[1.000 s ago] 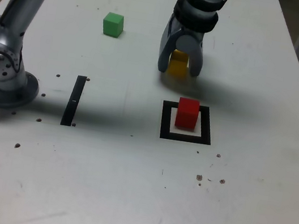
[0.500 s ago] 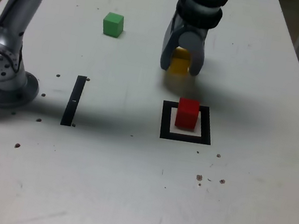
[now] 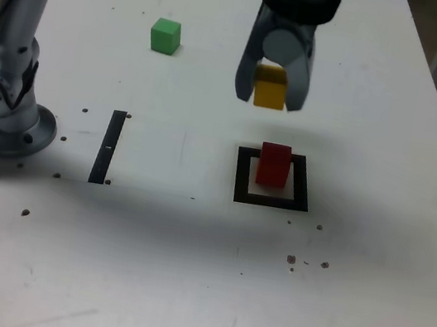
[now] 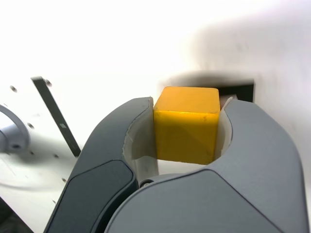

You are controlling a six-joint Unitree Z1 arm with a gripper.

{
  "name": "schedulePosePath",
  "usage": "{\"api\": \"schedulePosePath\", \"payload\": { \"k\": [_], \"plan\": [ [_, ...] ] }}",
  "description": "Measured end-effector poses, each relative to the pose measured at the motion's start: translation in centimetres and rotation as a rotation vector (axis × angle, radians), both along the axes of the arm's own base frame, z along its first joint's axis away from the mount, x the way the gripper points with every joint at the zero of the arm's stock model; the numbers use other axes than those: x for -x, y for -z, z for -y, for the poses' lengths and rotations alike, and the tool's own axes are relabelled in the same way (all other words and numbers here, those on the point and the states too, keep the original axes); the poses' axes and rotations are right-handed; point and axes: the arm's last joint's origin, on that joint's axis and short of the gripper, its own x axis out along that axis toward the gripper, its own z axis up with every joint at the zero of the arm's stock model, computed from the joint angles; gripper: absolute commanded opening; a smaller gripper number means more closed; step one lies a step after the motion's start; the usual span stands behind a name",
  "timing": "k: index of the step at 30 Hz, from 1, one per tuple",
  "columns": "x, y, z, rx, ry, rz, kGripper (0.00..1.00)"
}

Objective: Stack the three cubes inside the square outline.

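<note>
Carrying the yellow cube (image 3: 271, 87) clamped in the hand (image 3: 270, 90), centre it above the red cube (image 3: 273, 166) before lowering gently.

No legible text on any surface, no readable label, no brand marking discernible, no number that can be read, no identifiable sign, in either the exterior view or the wrist view

Glare bleaches the white tabletop (image 4: 112, 53) nearly blank in the wrist view, with soft shadows across it. The exterior view is duller, a broad blurred shadow crossing the table and its background dim.
</note>
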Motion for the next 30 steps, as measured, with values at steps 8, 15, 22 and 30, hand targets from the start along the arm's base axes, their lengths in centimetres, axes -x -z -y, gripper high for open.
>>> {"api": "schedulePosePath", "payload": {
  "k": [8,15,22,30],
  "plan": [
    [-0.3,-0.2,3.1,0.022,-0.039,0.006,0.27],
    [-0.8,1.0,3.5,0.034,-0.061,-0.026,0.27],
    [-1.5,2.2,3.8,0.036,-0.074,-0.043,0.27],
    [-2.3,3.5,3.9,0.045,-0.077,-0.059,0.30]
  ]
}}
